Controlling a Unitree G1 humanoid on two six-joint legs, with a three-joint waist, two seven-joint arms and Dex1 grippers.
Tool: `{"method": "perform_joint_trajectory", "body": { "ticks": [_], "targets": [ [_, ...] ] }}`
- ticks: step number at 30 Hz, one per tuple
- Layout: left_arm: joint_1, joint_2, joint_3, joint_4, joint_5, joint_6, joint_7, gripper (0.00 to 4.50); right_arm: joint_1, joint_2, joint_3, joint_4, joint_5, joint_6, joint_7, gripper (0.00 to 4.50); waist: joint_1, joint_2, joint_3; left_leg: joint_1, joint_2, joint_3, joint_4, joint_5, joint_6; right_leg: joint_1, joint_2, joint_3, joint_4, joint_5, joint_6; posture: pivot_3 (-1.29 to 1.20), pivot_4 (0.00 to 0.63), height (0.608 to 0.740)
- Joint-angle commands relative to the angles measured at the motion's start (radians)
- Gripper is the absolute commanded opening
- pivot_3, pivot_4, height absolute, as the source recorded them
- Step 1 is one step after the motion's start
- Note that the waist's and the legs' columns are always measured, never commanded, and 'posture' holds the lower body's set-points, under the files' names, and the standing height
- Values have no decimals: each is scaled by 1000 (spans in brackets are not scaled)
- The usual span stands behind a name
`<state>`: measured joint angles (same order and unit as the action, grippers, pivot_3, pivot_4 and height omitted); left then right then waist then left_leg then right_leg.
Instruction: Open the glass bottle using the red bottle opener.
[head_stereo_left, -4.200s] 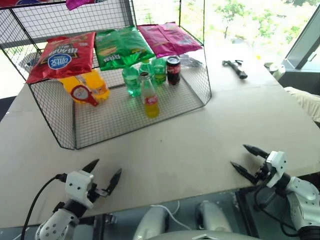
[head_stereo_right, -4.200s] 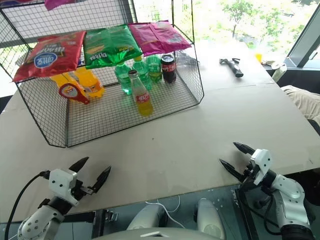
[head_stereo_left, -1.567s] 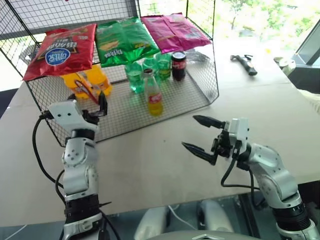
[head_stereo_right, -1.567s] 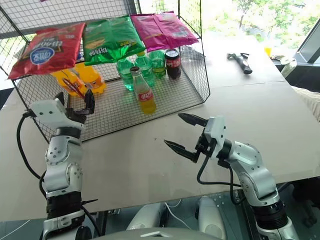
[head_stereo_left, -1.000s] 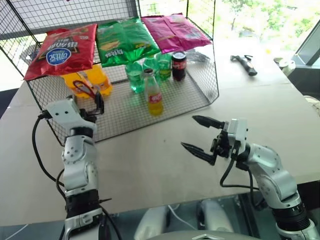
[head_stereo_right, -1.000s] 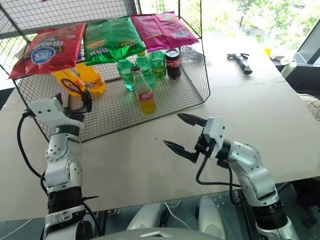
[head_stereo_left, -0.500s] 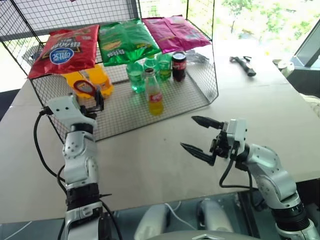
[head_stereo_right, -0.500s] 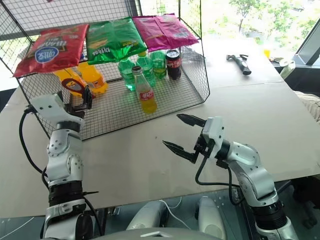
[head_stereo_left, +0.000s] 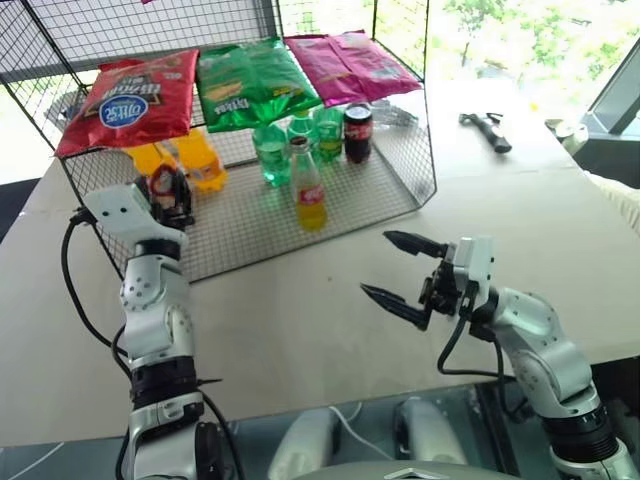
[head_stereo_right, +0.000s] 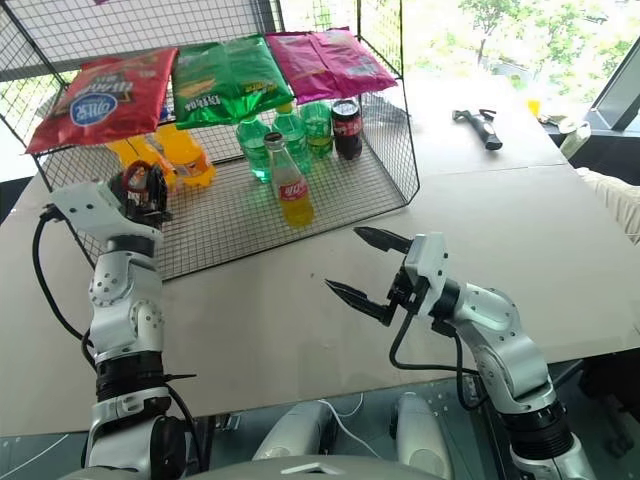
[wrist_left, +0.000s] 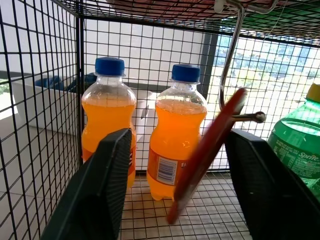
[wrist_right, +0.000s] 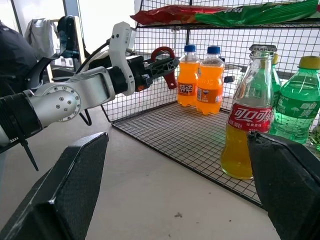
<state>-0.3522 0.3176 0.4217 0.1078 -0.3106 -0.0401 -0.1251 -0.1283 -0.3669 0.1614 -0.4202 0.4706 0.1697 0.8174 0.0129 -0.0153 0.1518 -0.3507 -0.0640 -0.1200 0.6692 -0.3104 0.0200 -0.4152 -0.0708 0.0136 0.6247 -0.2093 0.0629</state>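
Left gripper at the red bottle opener inside the wire rack; glass bottle standing untouched.

The left gripper (head_stereo_right: 152, 192) is raised at the rack's open front, its fingers (wrist_left: 107, 180) on either side of the red bottle opener (wrist_left: 207, 152), which hangs tilted from a metal hook (wrist_left: 234, 60); whether the fingers have clamped it cannot be told, as a gap shows on at least one side. Behind the opener stand two orange plastic bottles (wrist_left: 177, 137). The glass bottle (head_stereo_left: 307, 190) stands upright on the wire rack (head_stereo_left: 390, 205) floor near its front edge, just ahead of the green plastic bottles (head_stereo_left: 268, 155) and a cola can (head_stereo_left: 357, 132). The right gripper (head_stereo_left: 400, 270) hovers over the worktop (head_stereo_left: 300, 320), fingers spread wide and empty, well apart from the bottle. Snack bags (head_stereo_left: 250, 85) lie on the rack's upper shelf.
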Motion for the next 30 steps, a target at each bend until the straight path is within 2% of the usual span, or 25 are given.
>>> {"method": "perform_joint_trajectory", "body": {
  "ticks": [1,4,9,16,23,26,30],
  "targets": [
    [-16,15,12,-10,-11,-29,-10,1304,-13,3,0,-44,6,-12,-3,4500,0,0,0,0,0,0,0,0,0,0,0,0,0,0,0,0,150,740],
    [-11,11,11,-13,-23,-23,-19,18,-14,4,1,-45,7,-10,-3,4500,-2,0,0,0,0,0,0,0,0,0,0,0,0,0,0,0,150,740],
    [-2,-7,7,-32,-74,5,-49,18,-17,5,2,-43,10,-7,-2,4500,-2,0,0,0,0,0,0,0,0,0,0,0,0,0,0,0,150,740],
    [19,-52,-9,-117,-257,114,-143,18,-19,5,2,-44,11,-5,-2,4500,1,0,0,0,0,0,0,0,0,0,0,0,0,0,0,0,150,740],
    [24,-71,10,-155,-357,171,-169,18,-17,5,0,-46,11,-3,-5,4500,-2,0,0,0,0,0,0,0,0,0,0,0,0,0,0,0,150,740],
    [41,-74,22,-170,-465,248,-202,18,-17,1,-7,-44,6,2,-15,4500,-2,0,0,0,0,0,0,0,0,0,0,1,0,0,0,0,150,740],
    [99,-77,-19,-242,-647,432,-274,18,-35,-45,-25,-48,10,128,-65,4500,-1,0,0,0,0,0,0,0,0,0,0,1,0,0,0,0,150,740]
  ]
}}
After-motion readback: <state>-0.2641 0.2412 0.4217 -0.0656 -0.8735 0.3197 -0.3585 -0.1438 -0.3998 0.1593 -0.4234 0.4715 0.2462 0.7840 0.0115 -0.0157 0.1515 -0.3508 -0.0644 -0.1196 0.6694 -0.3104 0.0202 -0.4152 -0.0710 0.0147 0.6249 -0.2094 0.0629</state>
